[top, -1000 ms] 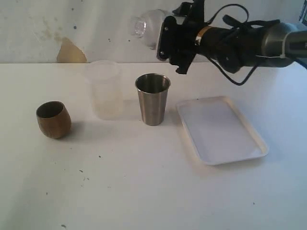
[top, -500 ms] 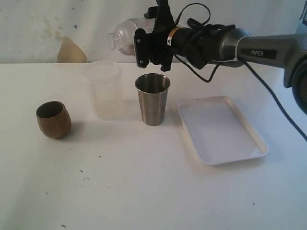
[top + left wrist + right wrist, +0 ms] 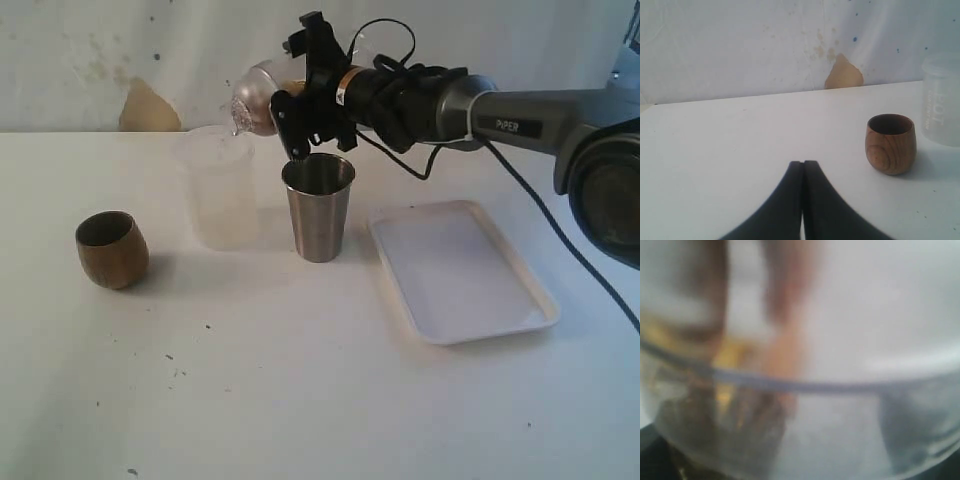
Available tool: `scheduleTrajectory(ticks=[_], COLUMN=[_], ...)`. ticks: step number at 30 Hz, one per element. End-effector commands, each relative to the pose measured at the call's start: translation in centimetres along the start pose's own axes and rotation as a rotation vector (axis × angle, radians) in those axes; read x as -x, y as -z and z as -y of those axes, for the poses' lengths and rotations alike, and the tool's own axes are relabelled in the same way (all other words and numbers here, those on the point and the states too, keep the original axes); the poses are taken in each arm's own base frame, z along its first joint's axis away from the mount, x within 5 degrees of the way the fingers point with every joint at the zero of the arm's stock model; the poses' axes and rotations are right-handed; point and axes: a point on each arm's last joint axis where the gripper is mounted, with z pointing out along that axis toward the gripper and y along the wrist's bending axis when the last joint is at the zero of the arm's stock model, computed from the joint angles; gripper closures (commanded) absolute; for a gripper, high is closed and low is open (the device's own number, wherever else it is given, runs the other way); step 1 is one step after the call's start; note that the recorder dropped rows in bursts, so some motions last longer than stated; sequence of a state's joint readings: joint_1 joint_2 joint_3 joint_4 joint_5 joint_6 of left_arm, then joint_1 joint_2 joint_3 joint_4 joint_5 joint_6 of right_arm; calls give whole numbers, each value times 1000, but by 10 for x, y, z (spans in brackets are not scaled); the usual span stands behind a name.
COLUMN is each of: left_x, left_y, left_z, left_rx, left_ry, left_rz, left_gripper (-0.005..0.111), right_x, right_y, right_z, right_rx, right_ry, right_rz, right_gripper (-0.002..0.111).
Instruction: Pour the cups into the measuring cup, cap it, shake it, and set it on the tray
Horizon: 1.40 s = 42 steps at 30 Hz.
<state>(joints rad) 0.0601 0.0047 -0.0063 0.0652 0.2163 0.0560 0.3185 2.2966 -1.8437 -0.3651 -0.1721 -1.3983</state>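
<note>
Exterior view first: the right end effector (image 3: 292, 98) is pinching a clear plastic bottle (image 3: 255, 98), which is tipped on its side and hanging just over the rim of the measuring cup (image 3: 222, 195). Right wrist view is a blur with the bottle filling it, so there's no help there on alignment.

That tilt is the worry. If the bottle comes down too far as it pours, its mouth catches the rim and the light plastic cup could skid or topple rather than take the pour. And watch the lower finger: it hangs right above the mouth of the steel tumbler (image 3: 320, 215), which stands close beside the measuring cup. A careless drop could clip that rim and knock the tumbler toward the tray (image 3: 460, 270). The grip is on smooth clear plastic too, so the bottle may slip.

The left end effector (image 3: 803, 200) is pressed together, holding nothing and sitting low over the counter (image 3: 300, 400). The wooden cup (image 3: 112, 250) stands upright ahead of it, well apart from the others. I can't see what's inside any cup.

The counter is white and matte, scattered with dark specks. The wall (image 3: 100, 50) behind is off-white and stained, with a tan patch (image 3: 148, 108) just above the counter line.
</note>
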Motion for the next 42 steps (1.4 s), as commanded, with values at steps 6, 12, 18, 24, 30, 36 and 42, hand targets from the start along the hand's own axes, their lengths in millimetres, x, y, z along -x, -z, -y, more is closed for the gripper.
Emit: scheduleTrajectory(ticks=[6,12,18,24,30,36,42], left_x=[-1,-1,-1,-1,-1,-1,-1], left_y=[0,0,0,0,0,0,0], left_z=[0,0,0,0,0,0,0], left_rx=[3,3,3,3,3,3,3], left_ry=[-6,-6,-6,-6,-6,-6,-6], left_rz=[11,11,11,11,11,11,11], left_gripper=[107,107,107,107,107,107,107], right_x=[-2,-2,-2,-2,-2,-2,-2], right_y=[5,5,5,5,5,5,5], right_z=[26,26,26,26,26,26,26], right_rx=[-148,-149,-149,-149,-149,-150,-150], right_ry=[37,58,58,58,52,48,48], right_rz=[8,5,5,5,4,4,4], right_gripper=[108,108,108,108,108,108,108])
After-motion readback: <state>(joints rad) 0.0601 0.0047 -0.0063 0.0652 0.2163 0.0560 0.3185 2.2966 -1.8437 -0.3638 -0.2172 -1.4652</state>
